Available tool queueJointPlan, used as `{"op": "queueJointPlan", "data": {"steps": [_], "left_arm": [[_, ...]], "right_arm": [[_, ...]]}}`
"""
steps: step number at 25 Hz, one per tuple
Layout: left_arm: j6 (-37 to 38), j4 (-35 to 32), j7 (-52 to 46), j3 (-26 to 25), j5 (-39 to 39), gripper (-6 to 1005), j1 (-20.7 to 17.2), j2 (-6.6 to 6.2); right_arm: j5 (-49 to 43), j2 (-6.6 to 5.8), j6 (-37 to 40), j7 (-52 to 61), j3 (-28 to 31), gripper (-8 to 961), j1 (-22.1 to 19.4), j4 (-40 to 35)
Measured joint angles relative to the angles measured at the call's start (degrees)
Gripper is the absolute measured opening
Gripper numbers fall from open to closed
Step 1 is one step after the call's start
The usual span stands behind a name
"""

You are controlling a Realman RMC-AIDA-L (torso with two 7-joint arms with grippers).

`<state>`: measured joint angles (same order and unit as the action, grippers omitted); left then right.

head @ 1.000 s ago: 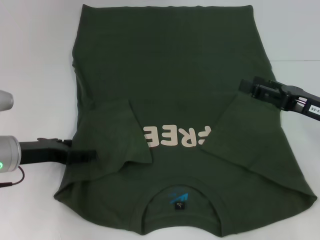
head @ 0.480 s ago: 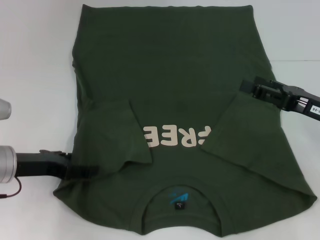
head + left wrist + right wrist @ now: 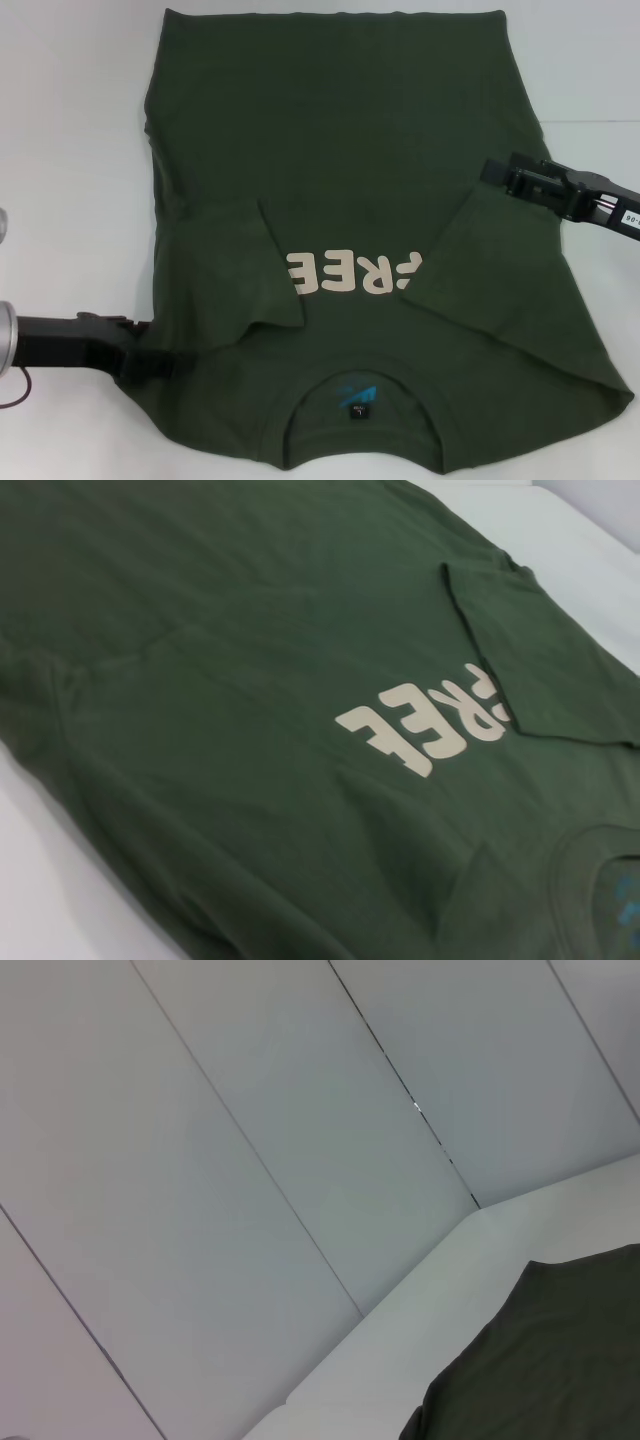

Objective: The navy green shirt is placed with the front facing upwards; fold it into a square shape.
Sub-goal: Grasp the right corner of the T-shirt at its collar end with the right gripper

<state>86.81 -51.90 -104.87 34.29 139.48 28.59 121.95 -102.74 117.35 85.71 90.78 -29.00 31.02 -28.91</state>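
**Folding a limp olive tee: where my fingers should bite**

Handling this will be soft work, I judge: the large dark olive-green cotton T-shirt with cream "FREE" letters looks light and floppy, so it will sag and crease unless I take it at an edge or seam and lift evenly. It lies flat, front up, across the middle of the white desk, collar near me, hem at the far side, both sleeves turned in over the chest.

My left gripper sits low at the shirt's near left edge, by the shoulder; whether its fingers are parted or pinching cloth I cannot tell. My right gripper is at the right side seam, farther off, and there too I cannot tell whether the fingers are parted.

Count: one shirt, two folded sleeves, one collar label, two grippers.
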Motion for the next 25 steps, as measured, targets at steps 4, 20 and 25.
{"op": "queueJointPlan", "data": {"steps": [4, 20, 25], "left_arm": [[1.47, -0.70, -0.19, -0.16, 0.03, 888, -0.33, -0.17], [5.01, -2.07, -1.47, -1.14, 2.46, 887, -1.40, -0.70], [4.74, -2.11, -1.50, -1.99, 2.87, 886, -1.59, -0.67]], "right_arm": [[0.00, -0.03, -0.07, 0.00, 0.01, 945, 0.05, 0.00], [0.00, -0.09, -0.27, 0.00, 0.00, 944, 0.26, 0.00], [0.00, -0.12, -0.31, 0.00, 0.00, 944, 0.34, 0.00]]}}
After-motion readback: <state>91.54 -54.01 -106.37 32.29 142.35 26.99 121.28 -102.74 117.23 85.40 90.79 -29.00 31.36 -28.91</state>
